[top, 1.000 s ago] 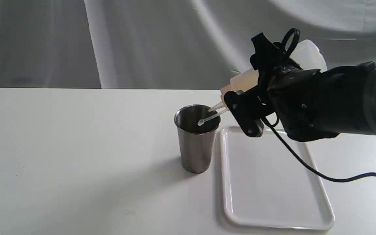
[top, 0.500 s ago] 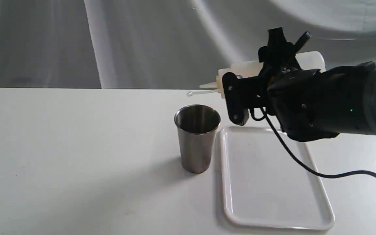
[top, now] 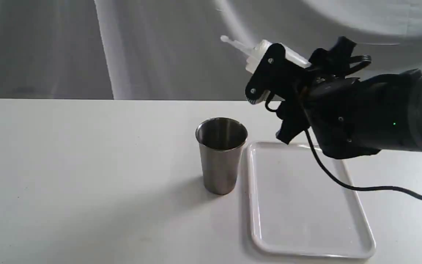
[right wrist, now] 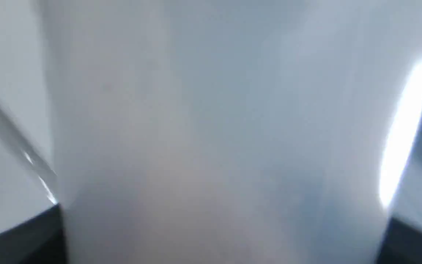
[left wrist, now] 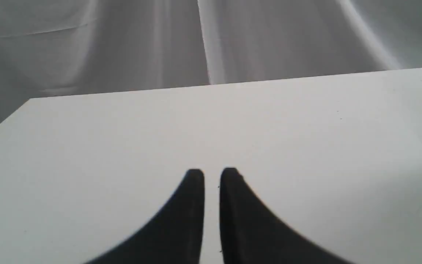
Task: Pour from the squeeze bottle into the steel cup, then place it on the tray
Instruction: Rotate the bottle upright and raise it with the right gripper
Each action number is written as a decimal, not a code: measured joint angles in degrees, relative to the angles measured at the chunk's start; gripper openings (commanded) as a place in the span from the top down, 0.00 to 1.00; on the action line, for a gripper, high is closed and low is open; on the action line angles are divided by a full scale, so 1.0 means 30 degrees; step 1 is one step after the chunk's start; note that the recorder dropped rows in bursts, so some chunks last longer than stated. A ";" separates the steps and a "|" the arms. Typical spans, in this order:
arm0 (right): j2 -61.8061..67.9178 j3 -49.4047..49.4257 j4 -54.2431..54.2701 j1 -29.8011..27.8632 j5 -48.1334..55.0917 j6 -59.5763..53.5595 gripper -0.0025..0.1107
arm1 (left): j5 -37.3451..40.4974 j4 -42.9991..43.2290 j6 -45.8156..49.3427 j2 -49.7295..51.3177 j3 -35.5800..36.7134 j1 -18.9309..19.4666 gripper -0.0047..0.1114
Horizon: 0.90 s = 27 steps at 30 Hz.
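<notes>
Right pincer (top: pixel 266 69) clenched around the squeeze bottle (top: pixel 258 54), nozzle tilted upward at upper centre-right, above the steel cup (top: pixel 221 154); a slipping hold could tip it short of the tray (top: pixel 299 205), dripping onto the surface (top: pixel 86 165).

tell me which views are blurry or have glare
Right wrist view: the squeeze bottle fills the frame, out of focus, with a bright glare streak. Left wrist view: the left gripper is a soft dark silhouette. Exterior view: sharp, the steel cup casting a soft shadow on the table.
</notes>
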 measured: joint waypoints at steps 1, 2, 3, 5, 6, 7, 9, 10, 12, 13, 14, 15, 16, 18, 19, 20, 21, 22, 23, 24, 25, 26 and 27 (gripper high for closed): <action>0.0000 0.0000 0.0000 0.0000 -0.0140 0.1234 0.98 | 0.0000 0.0000 0.0000 0.0000 0.0000 0.0000 0.89; 0.0000 0.0000 0.0000 0.0000 -0.0365 0.2736 0.98 | 0.0000 0.0000 0.0000 0.0000 0.0000 0.0000 0.89; 0.0000 0.0000 0.0000 0.0000 -0.0533 0.3743 0.98 | 0.0000 0.0000 0.0000 0.0000 0.0000 0.0000 0.89; 0.0000 0.0000 0.0000 0.0000 -0.0958 0.6152 0.98 | 0.0000 0.0000 0.0000 0.0000 0.0000 0.0000 0.89; 0.0000 0.0000 0.0000 0.0000 -0.1136 0.7337 0.98 | 0.0000 0.0000 0.0000 0.0000 0.0000 0.0000 0.89; 0.0000 0.0000 0.0000 0.0000 -0.1314 0.8263 0.98 | 0.0000 0.0000 0.0000 0.0000 0.0000 0.0000 0.89; 0.0000 0.0000 0.0000 0.0000 -0.1765 1.0446 0.98 | 0.0000 0.0000 0.0000 0.0000 0.0000 0.0000 0.89; 0.0000 0.0000 0.0000 0.0000 -0.1909 1.1322 0.98 | 0.0000 0.0000 0.0000 0.0000 0.0000 0.0000 0.89; 0.0000 0.0000 0.0000 0.0072 -0.1950 1.3398 0.98 | 0.0000 0.0000 0.0000 0.0000 0.0000 0.0000 0.89; 0.0000 0.0000 0.0000 0.0072 -0.1910 1.4293 0.98 | 0.0000 0.0000 0.0000 0.0000 0.0000 0.0000 0.89; 0.0000 0.0000 0.0000 0.0072 -0.1830 1.5074 0.98 | 0.0000 0.0000 0.0000 0.0000 0.0000 0.0000 0.89; 0.0000 0.0000 0.0000 0.0072 -0.1666 1.5753 0.98 | 0.0000 0.0000 0.0000 0.0000 0.0000 0.0000 0.89; 0.0000 0.0000 0.0000 0.0072 -0.1448 1.6344 0.98 | 0.0000 0.0000 0.0000 0.0000 0.0000 0.0000 0.89; 0.0000 0.0000 0.0000 0.0072 -0.1112 1.7188 0.98 | 0.0000 0.0000 0.0000 0.0000 0.0000 0.0000 0.89; 0.0000 0.0000 0.0000 0.0072 -0.0974 1.7453 0.98 | 0.0000 0.0000 0.0000 0.0000 0.0000 0.0000 0.89; 0.0000 0.0000 0.0000 0.0072 -0.0940 1.7813 0.98 | 0.0000 0.0000 0.0000 0.0000 0.0000 0.0000 0.89; -0.0048 0.0000 0.0000 0.0072 -0.0892 1.8025 0.98 | 0.0000 0.0000 0.0000 0.0000 0.0000 0.0000 0.89; -0.0153 0.0000 0.0000 0.0072 -0.0892 1.8228 0.98 | 0.0000 0.0000 0.0000 0.0000 0.0000 0.0000 0.89; -0.0344 0.0000 0.0034 0.0072 -0.0892 1.8335 0.98 | 0.0000 0.0000 0.0000 0.0000 0.0000 0.0000 0.89; -0.0515 0.0000 0.0034 0.0072 -0.0892 1.8418 0.98 | 0.0000 0.0000 0.0000 0.0000 0.0000 0.0000 0.89; -0.0773 0.0000 0.0034 0.0072 -0.0892 1.8415 0.98 | 0.0000 0.0000 0.0000 0.0000 0.0000 0.0000 0.89; -0.1076 0.0000 0.0034 0.0072 -0.0934 1.8276 0.98 | 0.0000 0.0000 0.0000 0.0000 0.0000 0.0000 0.89; -0.1411 0.0000 0.0034 0.0072 -0.1029 1.8066 0.98 | 0.0000 0.0000 0.0000 0.0000 0.0000 0.0000 0.89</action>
